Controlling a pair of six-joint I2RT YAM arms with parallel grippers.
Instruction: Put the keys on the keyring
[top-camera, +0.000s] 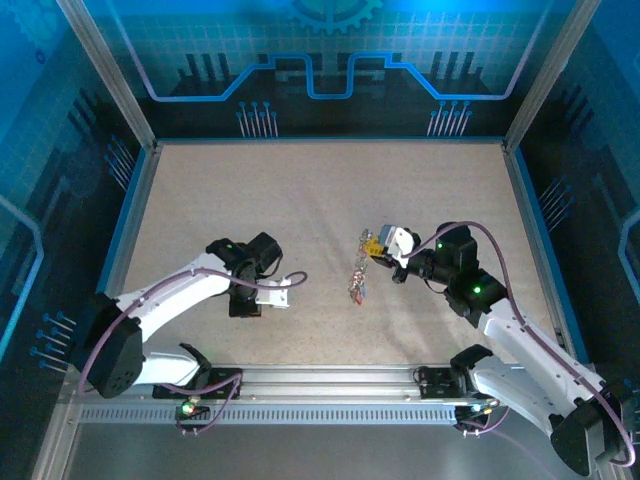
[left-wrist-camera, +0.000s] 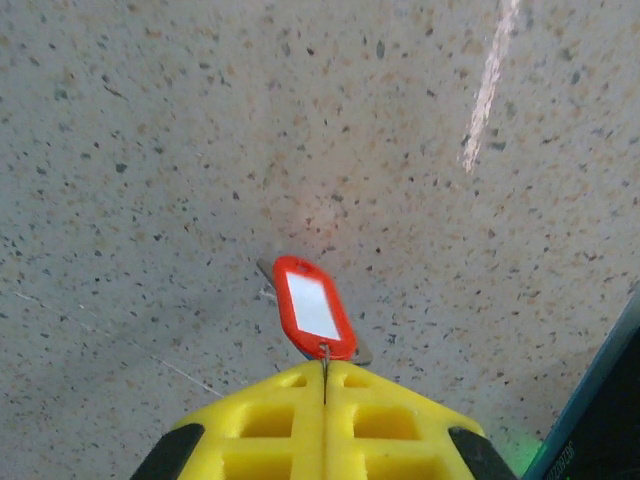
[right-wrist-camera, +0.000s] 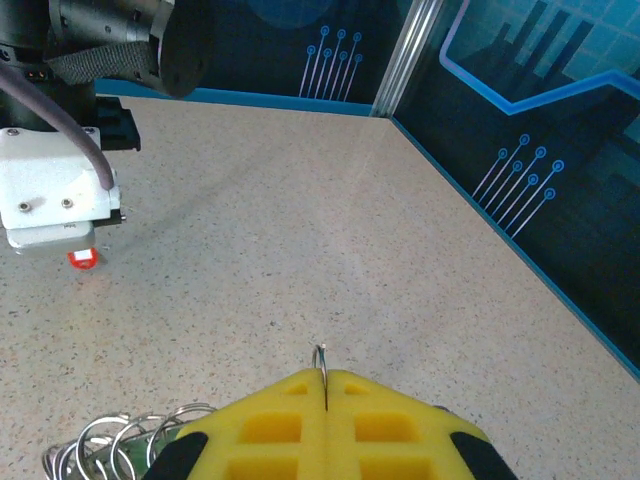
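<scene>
My left gripper (left-wrist-camera: 325, 368) is shut, its yellow fingers (left-wrist-camera: 270, 420) pinching the small wire loop of one of the keys. That key's red tag (left-wrist-camera: 314, 306) hangs from the fingertips above the table, with silver metal (left-wrist-camera: 265, 268) poking out beneath it. My right gripper (right-wrist-camera: 322, 375) is shut on a thin metal ring (right-wrist-camera: 320, 353) seen edge-on, apparently the keyring. More key rings (right-wrist-camera: 120, 435) bunch at its lower left. From above, the keys (top-camera: 357, 282) trail from the right gripper (top-camera: 375, 246) toward the near edge, and the left gripper (top-camera: 283, 296) sits to their left.
The speckled beige table (top-camera: 300, 190) is walled by blue panels and metal posts (right-wrist-camera: 405, 50). The left arm's white wrist housing (right-wrist-camera: 50, 200) hangs well to the left of the right gripper, the red tag (right-wrist-camera: 83, 258) under it.
</scene>
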